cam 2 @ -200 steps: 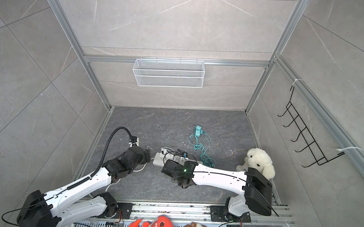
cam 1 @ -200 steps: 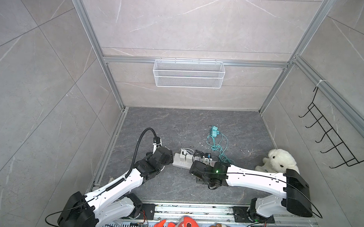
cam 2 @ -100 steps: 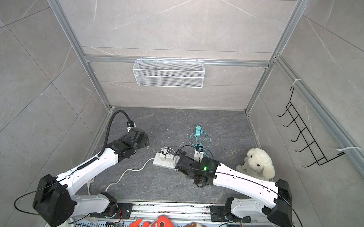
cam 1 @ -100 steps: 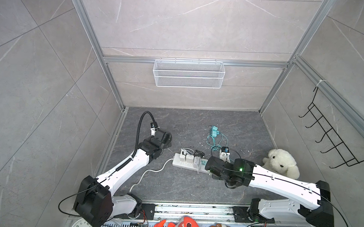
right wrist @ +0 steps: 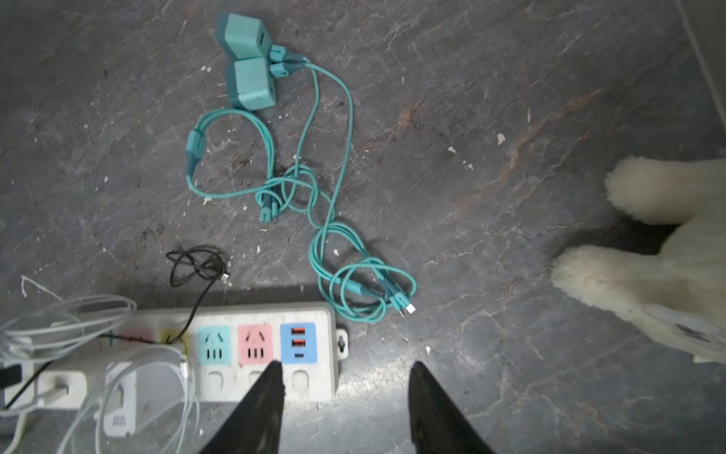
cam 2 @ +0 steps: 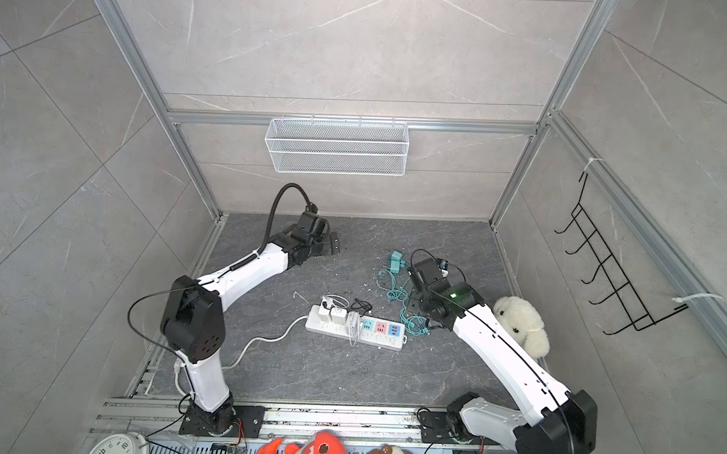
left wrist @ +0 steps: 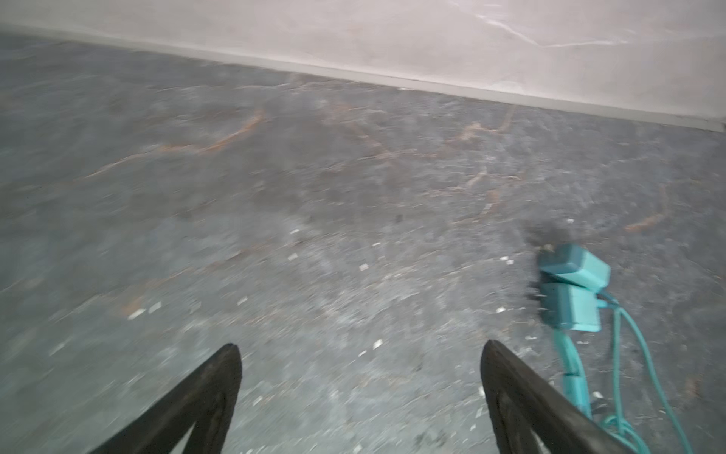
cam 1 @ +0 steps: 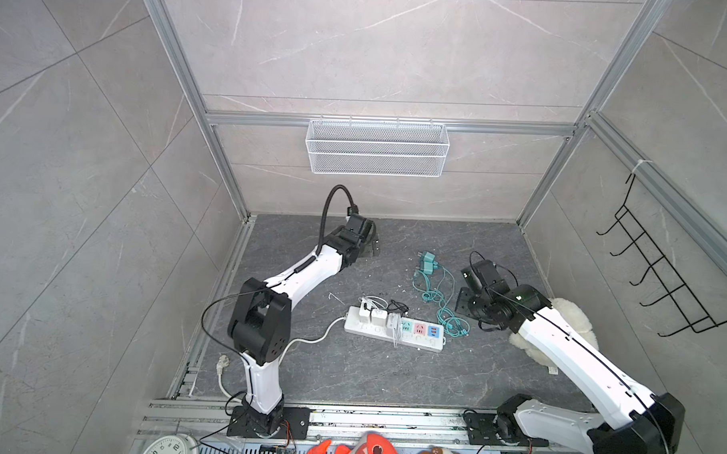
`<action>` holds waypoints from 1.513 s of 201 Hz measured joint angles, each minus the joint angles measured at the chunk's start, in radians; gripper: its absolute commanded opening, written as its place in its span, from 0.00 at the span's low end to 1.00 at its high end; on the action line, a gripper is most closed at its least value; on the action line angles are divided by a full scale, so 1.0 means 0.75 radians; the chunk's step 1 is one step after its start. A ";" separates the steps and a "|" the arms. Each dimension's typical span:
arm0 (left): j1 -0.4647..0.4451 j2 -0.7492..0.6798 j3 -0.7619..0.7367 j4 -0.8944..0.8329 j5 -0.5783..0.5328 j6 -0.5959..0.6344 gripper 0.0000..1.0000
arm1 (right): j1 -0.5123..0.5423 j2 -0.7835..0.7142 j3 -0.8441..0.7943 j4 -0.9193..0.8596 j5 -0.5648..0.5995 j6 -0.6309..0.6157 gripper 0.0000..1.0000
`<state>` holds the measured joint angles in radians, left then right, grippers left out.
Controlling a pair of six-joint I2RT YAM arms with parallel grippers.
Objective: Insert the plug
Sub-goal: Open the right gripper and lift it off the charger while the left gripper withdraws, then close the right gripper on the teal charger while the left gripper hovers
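We are seeing both top views brightly and evenly lit from overhead, with only faint, soft shadows falling on the dark floor (cam 1: 348,373) and straight lines bowing toward the edges. The left wrist view is smearing with motion blur, softening the teal chargers (left wrist: 571,287). The right wrist view is looking sharp but darkening at its corners, while the white power strip (right wrist: 271,314) is casting a shadow and the plush toy (right wrist: 648,255) is glaring pale.
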<state>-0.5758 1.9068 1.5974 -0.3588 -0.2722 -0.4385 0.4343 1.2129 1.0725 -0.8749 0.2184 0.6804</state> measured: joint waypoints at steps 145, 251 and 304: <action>-0.298 0.279 0.102 -0.059 0.225 0.279 0.90 | -0.430 1.038 0.596 0.535 -0.678 -0.212 0.43; -0.431 0.036 -0.282 0.122 0.232 0.185 0.88 | -0.252 1.506 1.418 0.261 -0.620 -0.592 0.44; -0.461 -0.061 -0.439 0.154 0.190 0.160 0.88 | -0.181 1.641 1.643 0.034 -0.441 -0.747 0.44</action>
<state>-0.9215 1.8610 1.2682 -0.2432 -0.1295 -0.3187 0.2985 2.4435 2.3047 -0.8497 -0.1123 0.1204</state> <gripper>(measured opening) 0.877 0.437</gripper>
